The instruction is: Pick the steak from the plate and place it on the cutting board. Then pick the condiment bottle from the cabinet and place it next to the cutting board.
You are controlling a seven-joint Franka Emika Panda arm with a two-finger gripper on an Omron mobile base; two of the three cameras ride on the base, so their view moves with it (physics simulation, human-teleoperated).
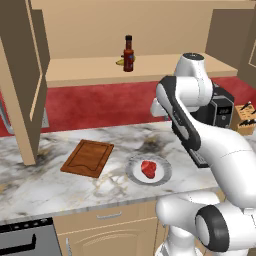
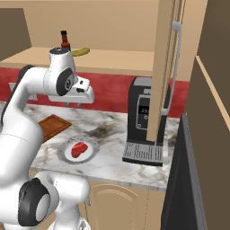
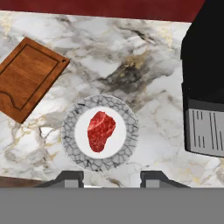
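- We are hovering our gripper above the plate, jaws parted, grasping nothing.
- The steak is lying mid-plate, just ahead of our fingertips, long axis running away from them.

Arm folded high, elbow bent, wrist pointing down; gripper jaws parted, empty, hanging well above the counter.

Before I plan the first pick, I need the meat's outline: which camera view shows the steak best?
The hand view: it looks straight down on the steak, so its whole outline shows, centred on the plate. The left base view shows it small and from a slant, and the right base view about as small, beside the arm.
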